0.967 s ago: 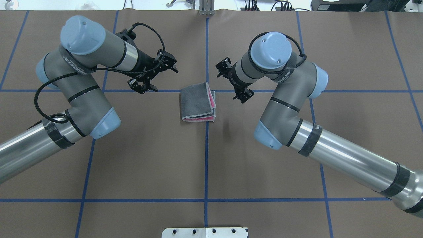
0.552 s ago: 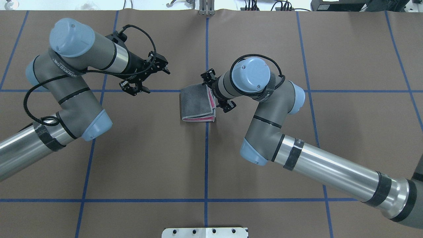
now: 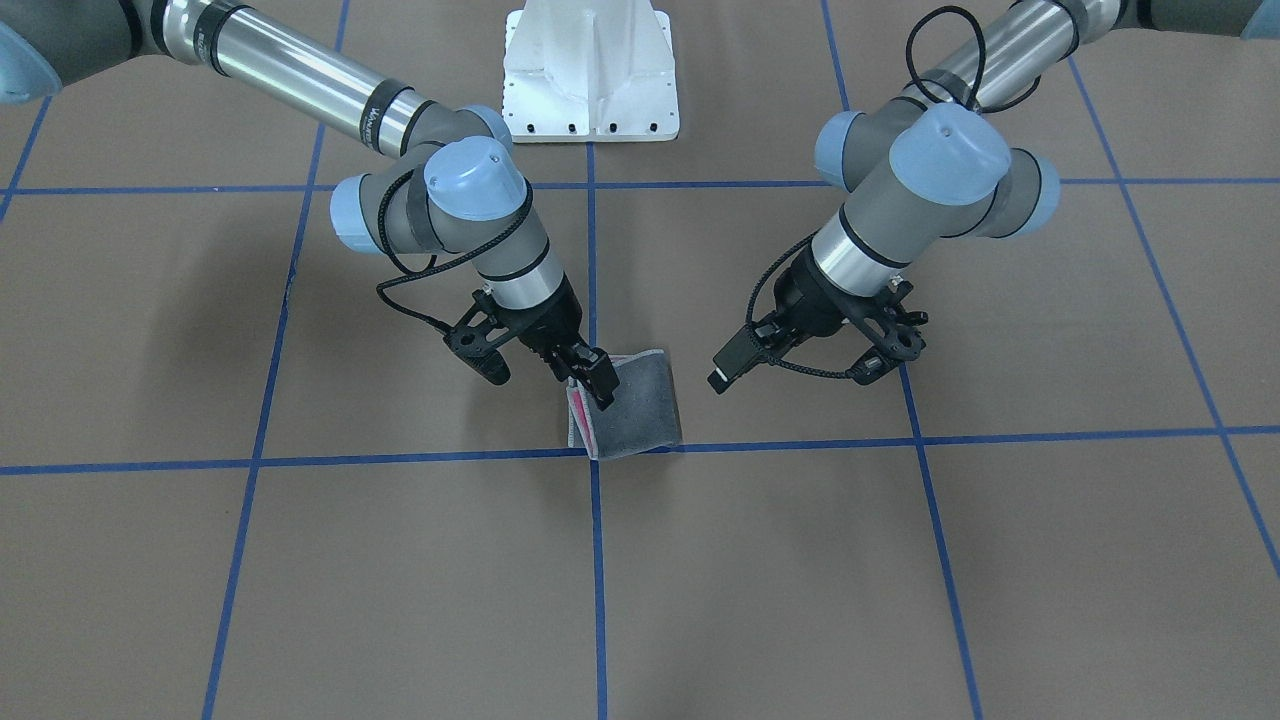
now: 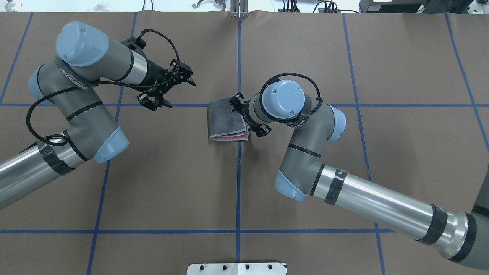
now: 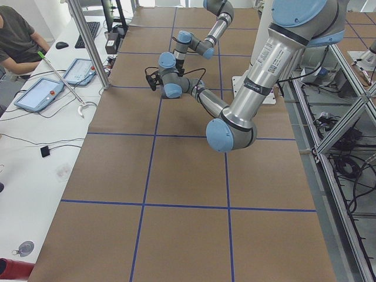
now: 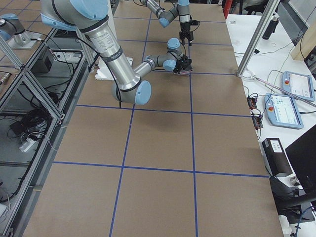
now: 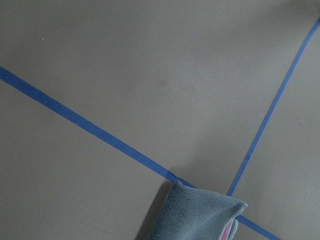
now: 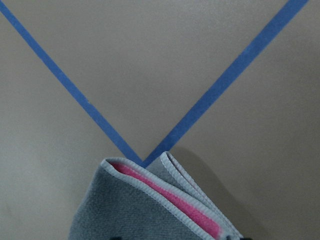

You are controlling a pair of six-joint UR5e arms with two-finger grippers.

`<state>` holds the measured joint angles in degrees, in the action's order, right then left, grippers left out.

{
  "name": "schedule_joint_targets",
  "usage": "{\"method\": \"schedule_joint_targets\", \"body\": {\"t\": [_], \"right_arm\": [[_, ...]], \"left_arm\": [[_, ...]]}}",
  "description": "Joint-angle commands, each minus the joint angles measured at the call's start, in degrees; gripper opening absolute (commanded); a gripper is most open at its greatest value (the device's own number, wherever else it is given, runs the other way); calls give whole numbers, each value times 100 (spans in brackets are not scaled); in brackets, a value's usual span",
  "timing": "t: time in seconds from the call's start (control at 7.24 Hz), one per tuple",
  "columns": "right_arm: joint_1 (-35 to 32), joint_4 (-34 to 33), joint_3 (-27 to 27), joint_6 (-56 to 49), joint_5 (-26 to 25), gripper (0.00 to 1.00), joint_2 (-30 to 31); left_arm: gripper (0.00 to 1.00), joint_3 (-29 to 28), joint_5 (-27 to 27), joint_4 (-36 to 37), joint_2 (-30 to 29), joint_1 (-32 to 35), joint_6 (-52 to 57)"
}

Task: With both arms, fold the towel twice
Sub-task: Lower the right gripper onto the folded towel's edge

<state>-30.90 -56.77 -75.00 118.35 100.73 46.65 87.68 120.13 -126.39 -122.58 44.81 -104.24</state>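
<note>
My right gripper (image 3: 548, 382), jaws apart, has moved within 1 s from beside the towel (image 4: 225, 118) onto its layered pink edge. Quartered across the blue tape line (image 4: 238, 172), the towel suggests 2 folds done. My left gripper (image 4: 172, 93), jaws spread, has hardly moved. Nothing obstructs; a person (image 5: 17, 35) sits well apart.

My left arm (image 4: 88, 110): elbow folded, left gripper (image 4: 154, 101) angled downward, fingers spread. My right arm (image 4: 366, 194): wrist pitched steeply down, right gripper (image 3: 590, 380) low, fingertips apart.
</note>
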Motion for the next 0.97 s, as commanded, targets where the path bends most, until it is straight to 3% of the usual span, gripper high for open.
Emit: {"method": "schedule_joint_targets", "body": {"t": [0.0, 0.41, 0.55, 0.83], "right_arm": [[14, -131, 55, -128, -1, 77, -7], [-12, -159, 55, -145, -10, 61, -16], [-21, -168, 55, -145, -10, 50, -16], [-38, -176, 38, -154, -10, 44, -25]], "left_arm": [[100, -14, -8, 0, 6, -8, 0], [100, -31, -34, 0, 6, -43, 0], [100, -57, -43, 0, 6, -52, 0], [100, -75, -51, 0, -3, -78, -18]]}}
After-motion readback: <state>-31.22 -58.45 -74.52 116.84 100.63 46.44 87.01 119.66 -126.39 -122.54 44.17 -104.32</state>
